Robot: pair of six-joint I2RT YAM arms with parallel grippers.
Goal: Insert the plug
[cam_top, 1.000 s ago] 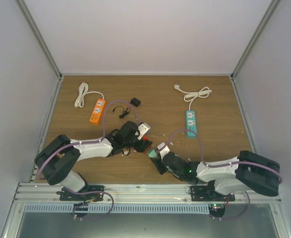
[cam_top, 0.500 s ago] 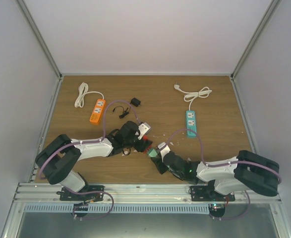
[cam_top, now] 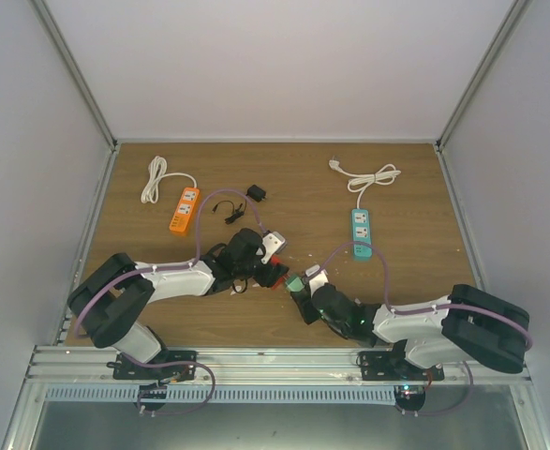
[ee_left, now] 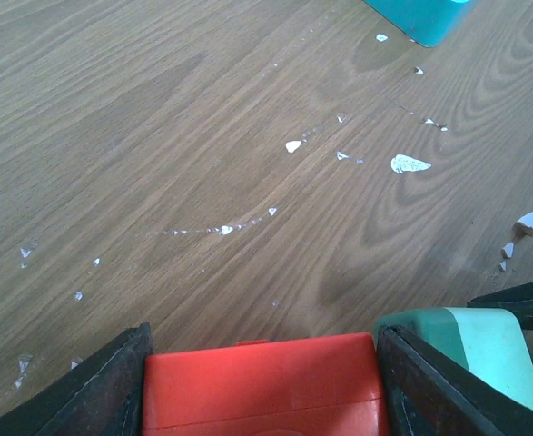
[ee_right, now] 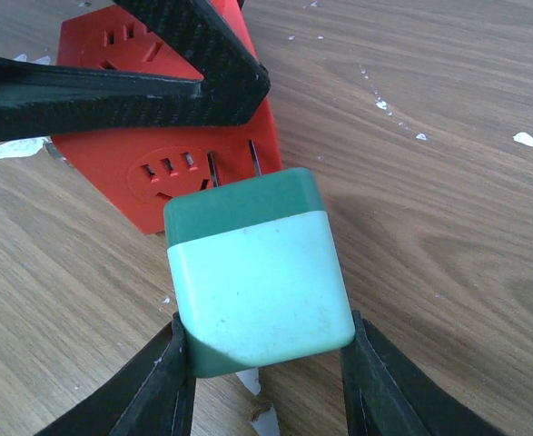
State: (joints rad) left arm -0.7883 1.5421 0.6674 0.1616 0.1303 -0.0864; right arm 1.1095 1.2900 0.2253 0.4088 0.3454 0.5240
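Note:
The plug (ee_right: 257, 272) is a mint and green cube with two metal prongs (ee_right: 233, 169). My right gripper (ee_right: 266, 329) is shut on its sides. The prongs point at a red socket block (ee_right: 139, 173), and their tips reach its face just right of a round recess with slots. Whether they have gone in I cannot tell. My left gripper (ee_left: 266, 338) is shut on the red socket block (ee_left: 261, 386), with the plug (ee_left: 470, 350) at its right. From above, the socket block (cam_top: 276, 273) and plug (cam_top: 295, 283) meet near the table's middle.
An orange power strip (cam_top: 185, 209) with a white cord (cam_top: 155, 178) lies at the back left. A teal power strip (cam_top: 361, 230) with its cord (cam_top: 373, 178) lies at the back right. A black adapter (cam_top: 256, 192) sits between them. White flecks dot the wooden table (cam_top: 415, 197).
My right gripper has carried the plug a little toward the back right. The left arm has stayed still.

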